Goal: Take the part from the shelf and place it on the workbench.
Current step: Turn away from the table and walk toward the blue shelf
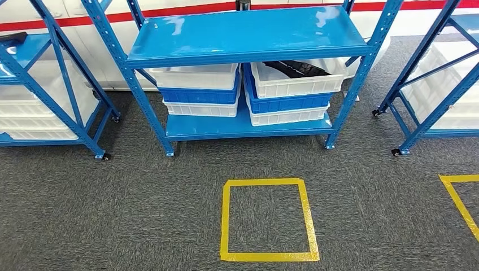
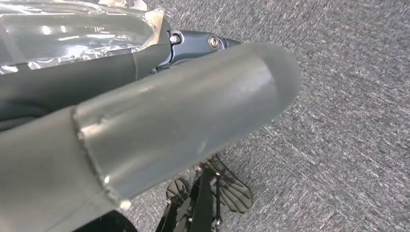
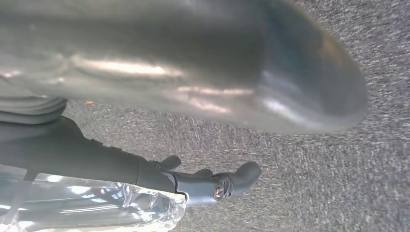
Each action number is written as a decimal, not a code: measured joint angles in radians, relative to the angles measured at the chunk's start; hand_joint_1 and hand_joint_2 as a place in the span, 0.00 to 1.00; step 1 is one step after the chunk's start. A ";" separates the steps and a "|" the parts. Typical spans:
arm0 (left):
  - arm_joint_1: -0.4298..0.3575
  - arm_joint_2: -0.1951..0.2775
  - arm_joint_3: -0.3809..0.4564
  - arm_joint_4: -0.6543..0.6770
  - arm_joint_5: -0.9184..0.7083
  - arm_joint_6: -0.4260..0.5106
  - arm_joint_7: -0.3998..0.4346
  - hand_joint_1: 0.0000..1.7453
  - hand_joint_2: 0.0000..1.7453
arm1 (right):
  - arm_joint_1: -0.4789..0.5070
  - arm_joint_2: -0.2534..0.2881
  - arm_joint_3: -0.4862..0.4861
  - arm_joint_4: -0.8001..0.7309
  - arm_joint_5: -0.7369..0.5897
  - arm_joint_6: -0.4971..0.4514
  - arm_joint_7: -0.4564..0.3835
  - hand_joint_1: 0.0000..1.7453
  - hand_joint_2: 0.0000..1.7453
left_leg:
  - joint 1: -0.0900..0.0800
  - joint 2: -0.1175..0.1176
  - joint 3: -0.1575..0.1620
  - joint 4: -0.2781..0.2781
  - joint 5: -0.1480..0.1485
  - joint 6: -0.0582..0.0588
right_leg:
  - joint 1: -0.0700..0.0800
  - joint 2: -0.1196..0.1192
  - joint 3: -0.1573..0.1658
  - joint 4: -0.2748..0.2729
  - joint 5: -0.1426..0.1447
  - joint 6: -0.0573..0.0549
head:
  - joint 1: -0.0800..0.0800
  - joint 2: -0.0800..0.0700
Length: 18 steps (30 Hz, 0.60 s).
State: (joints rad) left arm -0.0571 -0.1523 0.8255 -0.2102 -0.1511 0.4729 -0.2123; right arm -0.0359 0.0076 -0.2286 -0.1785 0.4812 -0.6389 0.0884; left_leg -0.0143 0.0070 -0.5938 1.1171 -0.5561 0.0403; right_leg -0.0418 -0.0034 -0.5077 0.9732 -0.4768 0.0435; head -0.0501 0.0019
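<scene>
A black part [image 1: 296, 69] lies in the upper white bin [image 1: 298, 84] on the right of the blue shelf's [image 1: 248, 34] lower level, partly hidden by the shelf board above it. In the left wrist view my left hand [image 2: 183, 111] hangs over the grey carpet, thumb straight and dark fingers [image 2: 203, 43] stretched out, holding nothing. The right wrist view shows my right hand [image 3: 203, 72] likewise over carpet, its dark fingers [image 3: 217, 183] extended and apart from the thumb, with nothing in them.
White and blue bins [image 1: 197, 93] are stacked on the left of the same level. More blue shelves with white bins stand at left [image 1: 39, 96] and right [image 1: 440, 84]. A yellow tape square [image 1: 225, 220] marks the carpet before the shelf, another [image 1: 458, 200] at right.
</scene>
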 joint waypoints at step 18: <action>-0.002 -0.001 0.000 0.001 -0.001 0.010 -0.009 0.00 1.00 | 0.000 0.001 -0.007 0.000 0.007 0.011 -0.005 0.00 0.00 | -0.010 -0.001 0.084 -0.206 0.134 0.057 | 0.015 0.004 -0.135 0.266 -0.117 0.001 | 0.010 0.000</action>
State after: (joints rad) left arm -0.0589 -0.1533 0.8258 -0.2095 -0.1525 0.4825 -0.2212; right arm -0.0360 0.0083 -0.2354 -0.1785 0.4880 -0.6275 0.0835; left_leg -0.0240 0.0062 -0.5099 0.9106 -0.4217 0.0977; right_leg -0.0266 0.0007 -0.6428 1.2395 -0.5942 0.0449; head -0.0403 0.0019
